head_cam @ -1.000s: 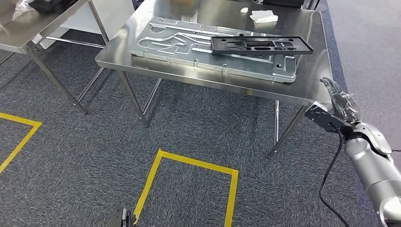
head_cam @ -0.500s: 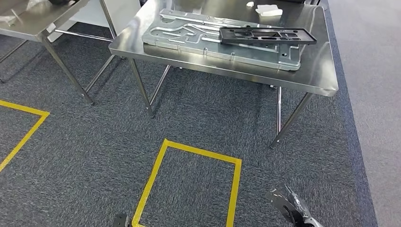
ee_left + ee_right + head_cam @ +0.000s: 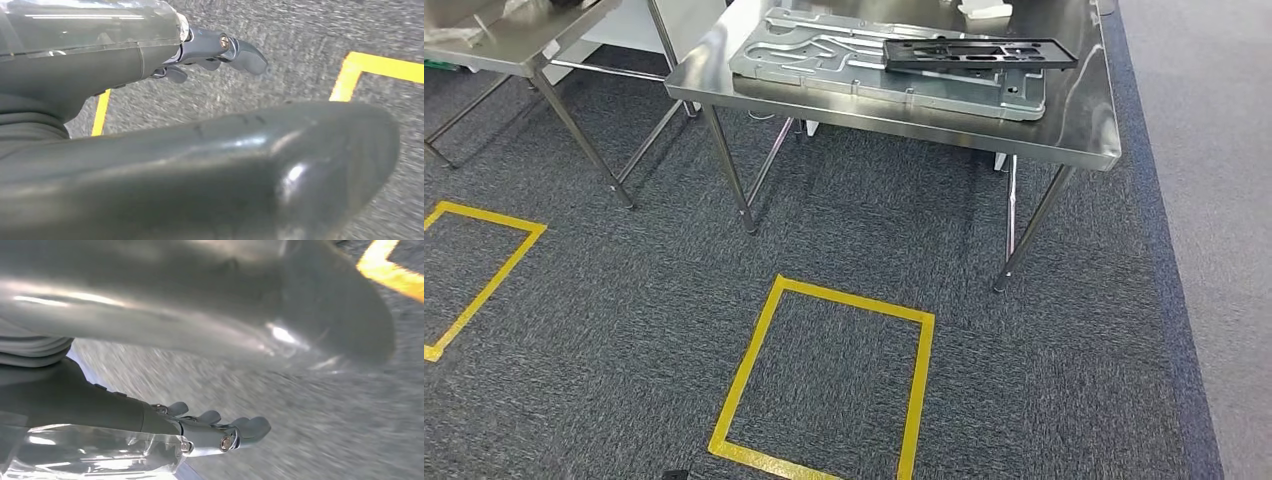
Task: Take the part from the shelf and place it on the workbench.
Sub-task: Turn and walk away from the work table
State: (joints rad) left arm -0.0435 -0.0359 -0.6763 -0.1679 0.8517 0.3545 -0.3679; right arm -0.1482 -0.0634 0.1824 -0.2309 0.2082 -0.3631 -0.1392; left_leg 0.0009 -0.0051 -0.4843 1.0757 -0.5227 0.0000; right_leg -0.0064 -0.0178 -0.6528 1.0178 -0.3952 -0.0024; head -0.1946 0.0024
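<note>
A flat black frame-shaped part [image 3: 979, 52] lies on a large grey metal plate [image 3: 824, 55] on top of the steel workbench [image 3: 1084, 135], at the top of the head view. My left hand [image 3: 125, 60] hangs over the dark carpet with its fingers [image 3: 235, 47] extended and nothing in it. In the right wrist view my right hand [image 3: 165, 420] also hangs above the carpet, fingers [image 3: 240, 430] stretched out and holding nothing. Both hands are well away from the bench.
A second steel table [image 3: 504, 40] stands at the upper left. Yellow tape squares [image 3: 824, 380] [image 3: 474, 270] mark the carpet in front of the bench legs [image 3: 729, 170]. A white item [image 3: 984, 10] sits at the bench's far side. Lighter floor [image 3: 1214, 200] runs along the right.
The camera has moved, shifting the bench up in the picture. My right hand, raised by the bench's right corner a second ago, has dropped down out of the head view.
</note>
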